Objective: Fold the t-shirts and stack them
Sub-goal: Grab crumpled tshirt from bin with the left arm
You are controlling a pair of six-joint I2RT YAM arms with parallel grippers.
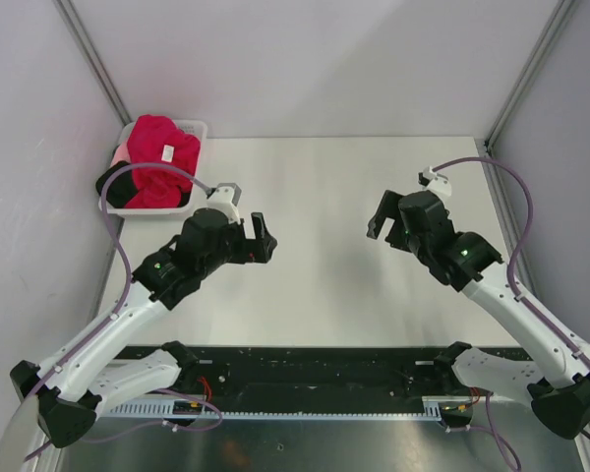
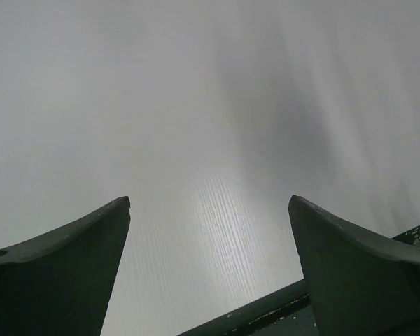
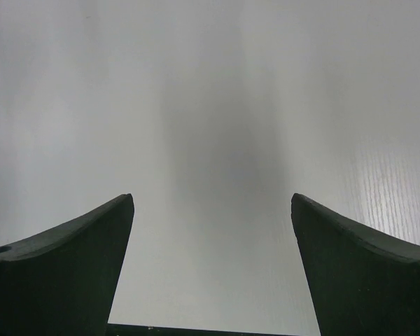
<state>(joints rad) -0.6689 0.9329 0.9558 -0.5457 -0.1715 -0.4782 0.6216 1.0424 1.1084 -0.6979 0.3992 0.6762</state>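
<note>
Pale grey walls close in a white bench [image 1: 324, 187] on three sides. At its far left corner stands a white basket [image 1: 199, 126], and there the red t-shirt [image 1: 162, 157] lies crumpled on top, its small white label showing. A black t-shirt [image 1: 113, 183] lies under it and spills over the basket's left rim. The left tool [image 1: 265, 236] hangs above the bench left of centre, and the right tool [image 1: 382, 221] hangs well apart from it, toward the right edge. In each wrist view the fingers are spread wide and grip nothing, with only bare bench between them: left tool [image 2: 208, 203], right tool [image 3: 211, 199].
</note>
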